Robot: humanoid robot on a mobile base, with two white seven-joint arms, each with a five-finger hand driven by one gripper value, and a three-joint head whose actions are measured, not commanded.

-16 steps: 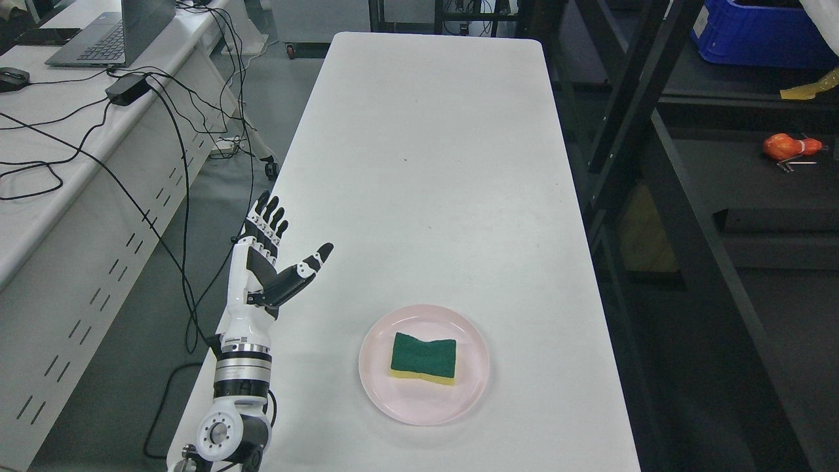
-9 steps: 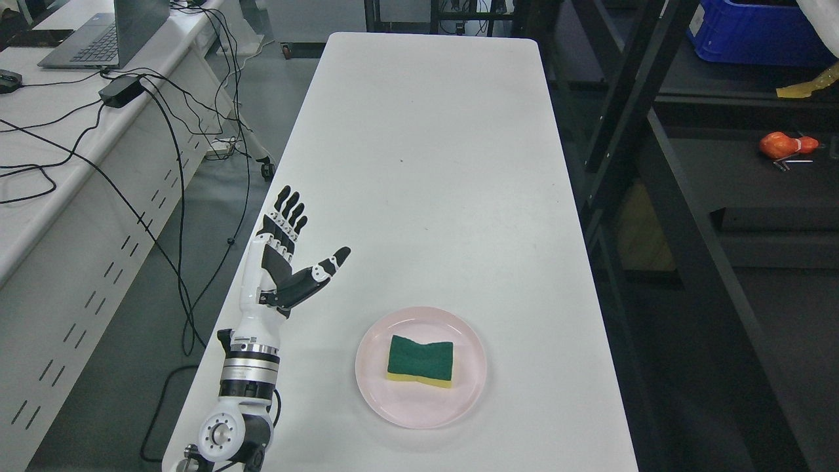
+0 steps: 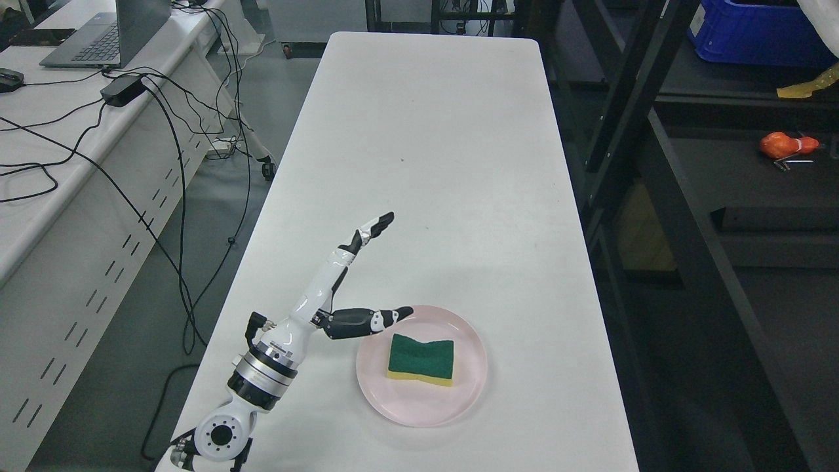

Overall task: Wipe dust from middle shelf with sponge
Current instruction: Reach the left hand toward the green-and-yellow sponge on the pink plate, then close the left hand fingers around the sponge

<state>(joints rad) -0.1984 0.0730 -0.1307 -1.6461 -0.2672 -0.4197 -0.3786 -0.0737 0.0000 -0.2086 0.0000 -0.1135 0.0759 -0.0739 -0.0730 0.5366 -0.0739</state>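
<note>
A green-topped sponge (image 3: pixel 421 358) with a yellow base lies flat on a pink plate (image 3: pixel 467 400) near the front of the white table (image 3: pixel 432 164). My left hand (image 3: pixel 393 265) comes in from the lower left and is open, fingers stretched out toward the upper right. Its thumb (image 3: pixel 380 318) reaches over the plate's left rim, just behind the sponge and apart from it. Nothing is held. A dark shelf unit (image 3: pixel 708 216) stands to the right of the table. My right arm is out of view.
A long white desk (image 3: pixel 59 164) at the left carries a laptop (image 3: pixel 111 36), a power brick (image 3: pixel 121 90) and trailing black cables. On the dark shelf sit an orange object (image 3: pixel 783 144) and, higher up, a blue bin (image 3: pixel 754 29).
My left hand has swung right from the table's left edge toward the plate and turned edge-on. Its thumb now lies over the plate's rim. The sponge and plate have not moved.
</note>
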